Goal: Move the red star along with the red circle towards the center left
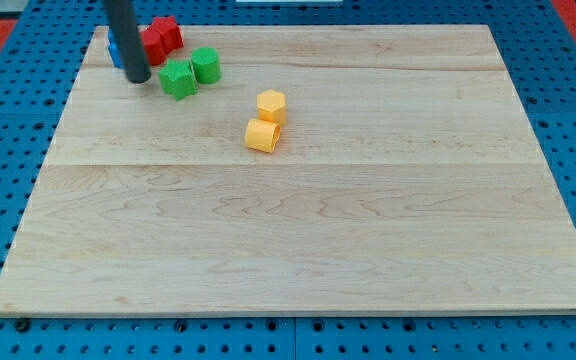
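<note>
My tip (137,78) has no jaws; it sits just left of the two red blocks (161,38), so circle above them and push down-left

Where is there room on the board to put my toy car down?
Lots of room: the wooden board is bare below and right of the two yellow blocks. The top left corner is crowded: red blocks, a blue block, green blocks and my tip bunch together there.
</note>
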